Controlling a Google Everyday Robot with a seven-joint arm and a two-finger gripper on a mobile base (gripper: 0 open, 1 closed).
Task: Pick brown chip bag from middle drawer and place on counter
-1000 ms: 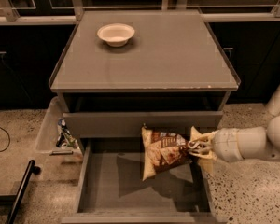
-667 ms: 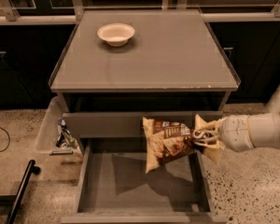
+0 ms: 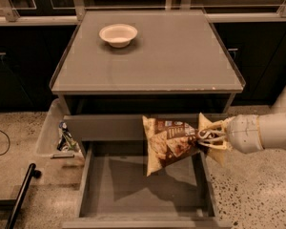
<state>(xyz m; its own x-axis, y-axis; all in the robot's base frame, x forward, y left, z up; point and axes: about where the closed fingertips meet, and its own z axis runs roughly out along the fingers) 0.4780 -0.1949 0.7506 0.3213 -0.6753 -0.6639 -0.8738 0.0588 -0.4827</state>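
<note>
The brown chip bag (image 3: pixel 169 142), dark brown with tan-yellow ends, hangs in the air above the open middle drawer (image 3: pixel 133 194), in front of the cabinet's front. My gripper (image 3: pixel 209 138) comes in from the right on a white arm and is shut on the bag's right end. The drawer's flat grey bottom shows the bag's shadow. The grey counter (image 3: pixel 181 56) lies above and behind the bag.
A white bowl (image 3: pixel 118 34) sits at the counter's back left. A clear bin with trash (image 3: pixel 59 132) stands on the floor left of the cabinet. A black pole (image 3: pixel 21 194) lies at the lower left. Dark cabinets line the back.
The gripper has lifted the bag higher, from low over the drawer up to the level of the cabinet's front panel.
</note>
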